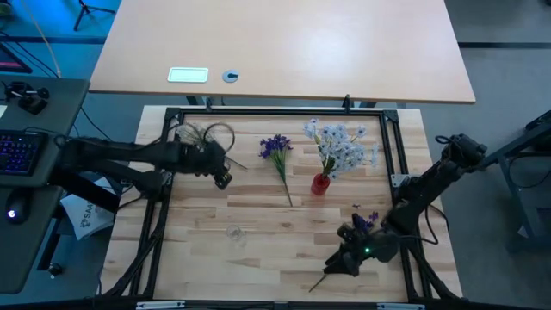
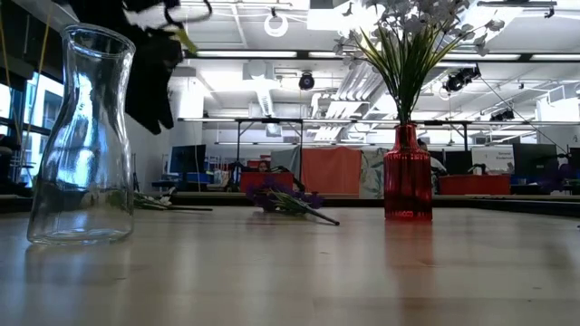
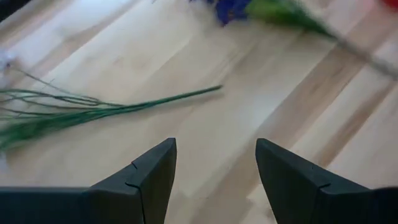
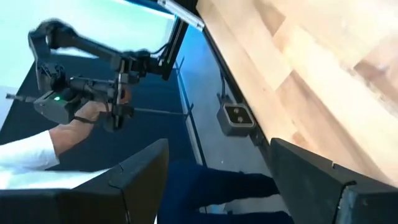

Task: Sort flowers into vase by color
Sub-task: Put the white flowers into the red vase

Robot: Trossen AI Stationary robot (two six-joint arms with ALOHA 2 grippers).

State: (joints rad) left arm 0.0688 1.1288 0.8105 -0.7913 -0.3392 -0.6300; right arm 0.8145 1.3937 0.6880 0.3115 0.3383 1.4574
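A red vase (image 1: 320, 183) (image 2: 408, 177) stands upright and holds the pale white-bluish blossoms (image 1: 340, 145). One purple sprig (image 1: 277, 153) (image 2: 285, 201) lies flat to its left. One white sprig (image 1: 196, 133) lies at the far left; its green stem (image 3: 124, 106) shows ahead of my open left gripper (image 1: 222, 178) (image 3: 216, 168), which hovers above the wood. A clear glass vase (image 1: 234, 231) (image 2: 82, 136) stands empty near the middle. My right gripper (image 1: 340, 263) (image 4: 217, 180) is open at the near right. A second purple sprig (image 1: 368, 220) lies under that arm, with nothing between the fingers.
A black frame (image 1: 284, 112) borders the wooden table. The right wrist view looks past the near table edge (image 4: 249, 81) at a person's hand (image 4: 87, 112) on a control arm. A larger desk (image 1: 284, 43) stands beyond the far edge. Bare wood lies in the near-left part.
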